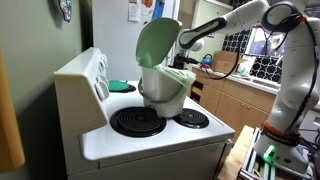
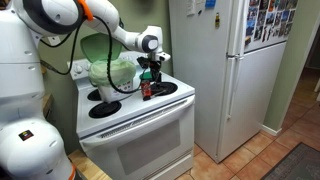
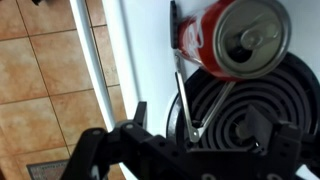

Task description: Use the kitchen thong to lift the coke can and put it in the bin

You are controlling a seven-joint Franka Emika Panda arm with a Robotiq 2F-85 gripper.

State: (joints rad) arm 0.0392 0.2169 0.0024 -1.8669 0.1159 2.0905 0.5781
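A red coke can (image 3: 235, 35) stands on the white stove beside the front burner (image 3: 275, 100); it also shows as a small red can (image 2: 146, 90). The metal tong (image 3: 185, 100) reaches to the can with one arm at each side, its hinge end pointing at me. My gripper (image 3: 200, 122) hangs over that hinge, open, with a gap between each finger and the metal. In an exterior view the gripper (image 2: 150, 62) sits just above the can. The bin (image 1: 165, 88), white with its pale green lid (image 1: 157, 42) raised, stands on the stove to the left of the can, also seen as the bin (image 2: 110, 70).
The stove top (image 1: 150, 140) has black coil burners and a raised back panel (image 1: 85, 75). A tall white fridge (image 2: 225, 70) stands close beside the stove. Below the front edge are the oven door and a tiled floor (image 3: 40, 80). Wooden cabinets (image 1: 235, 100) lie behind.
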